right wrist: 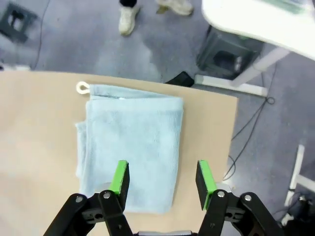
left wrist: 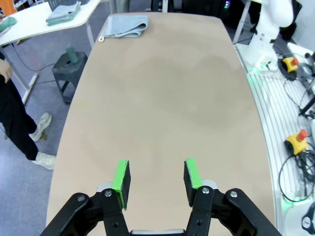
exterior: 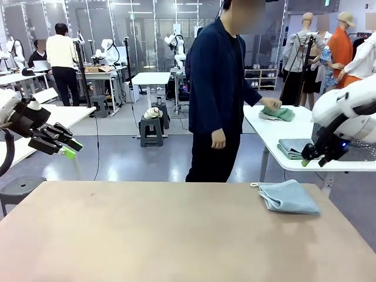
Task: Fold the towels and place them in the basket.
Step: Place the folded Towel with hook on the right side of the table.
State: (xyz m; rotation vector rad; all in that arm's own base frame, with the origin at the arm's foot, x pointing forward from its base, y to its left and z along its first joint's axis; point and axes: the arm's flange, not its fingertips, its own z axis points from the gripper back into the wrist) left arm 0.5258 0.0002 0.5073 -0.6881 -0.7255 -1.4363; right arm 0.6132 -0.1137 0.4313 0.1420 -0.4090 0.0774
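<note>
Towel (right wrist: 130,142), pale blue and folded, lies on the table (right wrist: 34,128) under the right hand (right wrist: 161,174), jaws apart.

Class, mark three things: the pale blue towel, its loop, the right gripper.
pale blue towel (right wrist: 130,142): right wrist view, middle of its top face.
loop (right wrist: 82,88): right wrist view, the white ring itself.
right gripper (right wrist: 161,173): right wrist view, midway between its fingertips.

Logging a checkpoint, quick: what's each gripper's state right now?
Left gripper: open, holding nothing.
Right gripper: open, holding nothing, above the pale blue towel.
</note>
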